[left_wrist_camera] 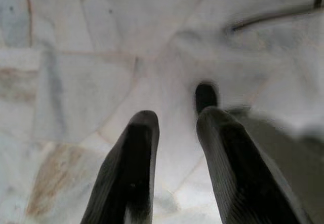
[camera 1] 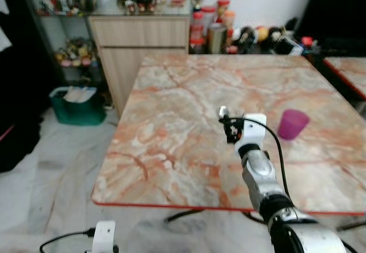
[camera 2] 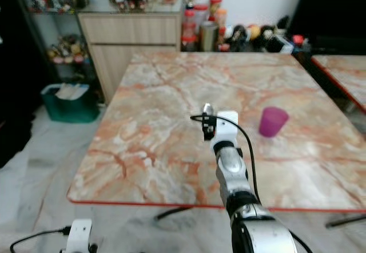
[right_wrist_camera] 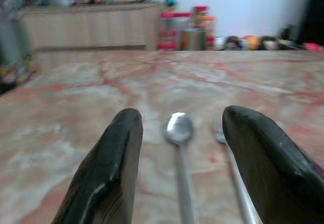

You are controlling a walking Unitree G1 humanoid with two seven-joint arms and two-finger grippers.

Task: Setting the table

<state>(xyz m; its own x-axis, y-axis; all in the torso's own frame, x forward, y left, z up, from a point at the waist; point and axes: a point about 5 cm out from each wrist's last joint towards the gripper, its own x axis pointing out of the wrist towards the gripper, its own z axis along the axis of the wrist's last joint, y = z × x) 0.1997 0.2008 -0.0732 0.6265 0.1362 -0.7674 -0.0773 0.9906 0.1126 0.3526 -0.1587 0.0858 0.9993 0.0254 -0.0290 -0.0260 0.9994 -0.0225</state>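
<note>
The right gripper [right_wrist_camera: 174,148] is held out over the middle of the big pink and orange marble table [camera 1: 171,127]. Its two black fingers [right_wrist_camera: 109,168] are spread wide apart and they hold nothing. Between them, lying flat on the table, is a shiny silver metal spoon [right_wrist_camera: 178,133] with its round bowl pointing away from the robot. Just beside the spoon, close to the other finger, lies a silver metal fork [right_wrist_camera: 228,153]; it is a bit blurry, so I cannot be sure of its tines. A little to the right of the arm sits a small purple plastic cup [camera 1: 293,123], standing upright near the table's right side. At the far edge of the table there are red-lidded jars and bottles [camera 1: 211,27], and to the left of them a light wooden cabinet [camera 1: 140,41]. The left gripper [left_wrist_camera: 174,133] hangs low over the pale floor tiles, with its fingers a little apart and nothing in them. It looks like the cup, spoon and fork are already set down. I see no plate yet, so that may still be left to do.
</note>
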